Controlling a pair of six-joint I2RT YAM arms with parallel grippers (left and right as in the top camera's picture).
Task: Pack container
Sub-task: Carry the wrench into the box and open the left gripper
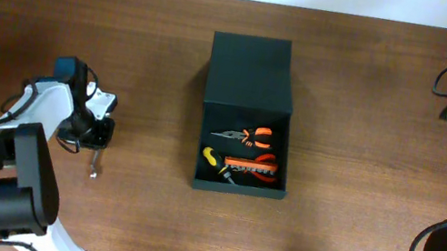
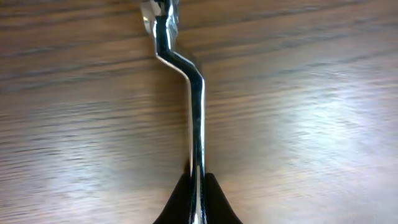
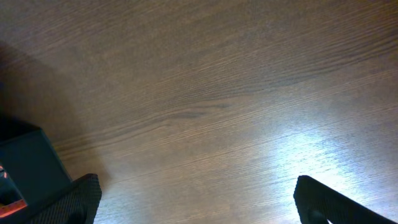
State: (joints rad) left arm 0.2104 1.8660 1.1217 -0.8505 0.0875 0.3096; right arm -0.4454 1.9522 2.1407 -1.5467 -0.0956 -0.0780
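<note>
Container [image 1: 251, 73] mid table [image 1: 363, 169], lid flap open toward far side. Inside, near end: orange-handled pliers [image 1: 247, 134], orange tool [image 1: 255, 168], yellow-handled tool [image 1: 213, 157]. Left tool [image 2: 198, 202] well left of container, pinched narrow on chrome offset bar [image 2: 198, 112], bar pointing near side. Right tool [image 3: 202, 208] far right, fingers wide, holding nothing, over table; container corner at wrist view's lower left.

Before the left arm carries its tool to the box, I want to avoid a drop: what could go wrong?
The shiny bent chrome wrench is pinched only at one end by the left end effector, so it may pivot or slip. The dark green rectangular cardboard box already holds orange-handled pliers and other tools; the wrench might catch on them.
</note>
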